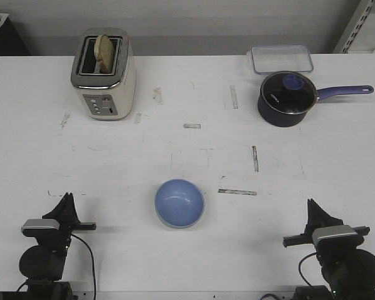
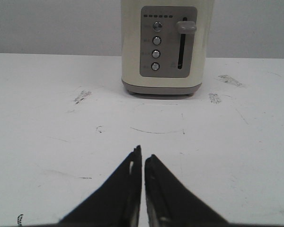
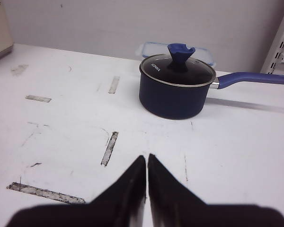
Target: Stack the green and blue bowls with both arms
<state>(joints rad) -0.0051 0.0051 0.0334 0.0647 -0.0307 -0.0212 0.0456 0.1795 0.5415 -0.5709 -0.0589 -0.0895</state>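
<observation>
Both my left gripper (image 1: 67, 201) and right gripper (image 1: 312, 207), pressed together and empty, rest near; the smooth periwinkle-blue round bowl (image 1: 179, 202) shows, so reaching comes next.

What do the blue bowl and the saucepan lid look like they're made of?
The blue bowl looks like smooth plastic or glazed ceramic: even colour, soft sheen; I can't tell which. The saucepan lid looks like clear glass with a metal rim, since it reflects light and appears see-through.
</observation>
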